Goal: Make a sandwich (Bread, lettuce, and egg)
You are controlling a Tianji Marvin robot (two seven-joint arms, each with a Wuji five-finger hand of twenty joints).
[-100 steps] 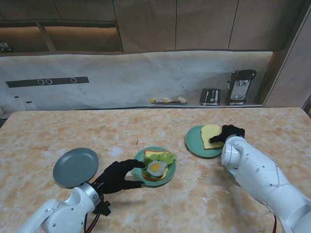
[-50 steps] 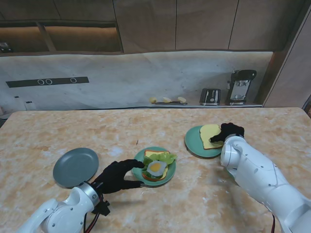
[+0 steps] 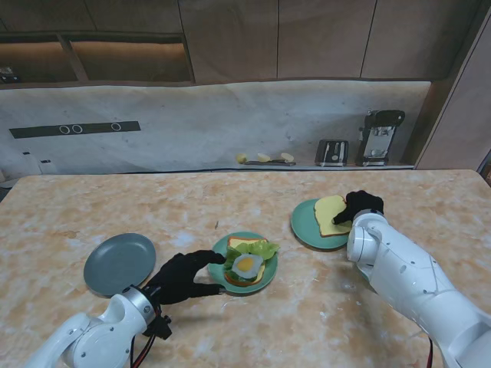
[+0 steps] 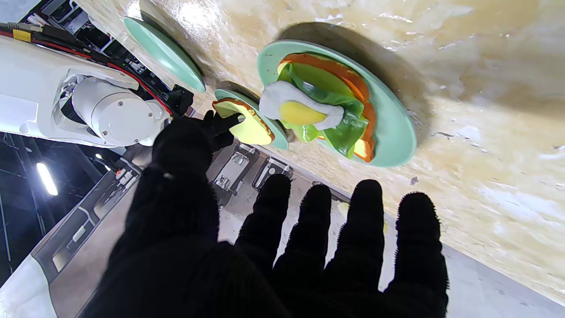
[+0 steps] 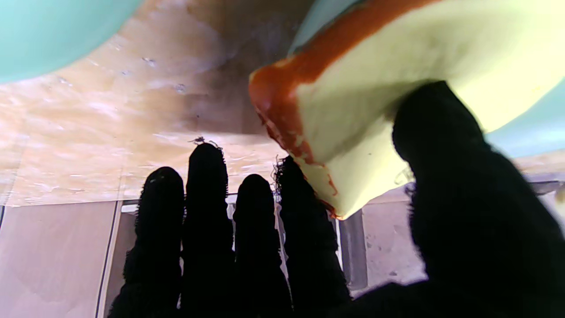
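Observation:
An open-faced sandwich sits on a green plate (image 3: pixel 268 281) in the middle: bread (image 4: pixel 353 84), lettuce (image 3: pixel 265 249) and a fried egg (image 3: pixel 245 265) on top. My left hand (image 3: pixel 182 278) rests just left of that plate, open, with its fingers (image 4: pixel 366 212) spread by the rim and nothing in them. A second bread slice (image 3: pixel 330 212) lies on another green plate (image 3: pixel 305 228) to the right. My right hand (image 3: pixel 360 205) is partly open on this slice (image 5: pixel 397 66); the thumb (image 5: pixel 459 176) presses its top face and the fingers (image 5: pixel 304 207) meet its crust edge.
An empty grey plate (image 3: pixel 119 263) lies at the left, beside my left forearm. A third green plate (image 4: pixel 165 53) is mostly hidden behind my right arm. A toaster (image 3: pixel 331 152) and a coffee machine (image 3: pixel 380 136) stand on the back counter.
My right hand has crept a little farther from me and leftward on the bread slice, and its plate has shifted slightly left. The left hand has barely moved.

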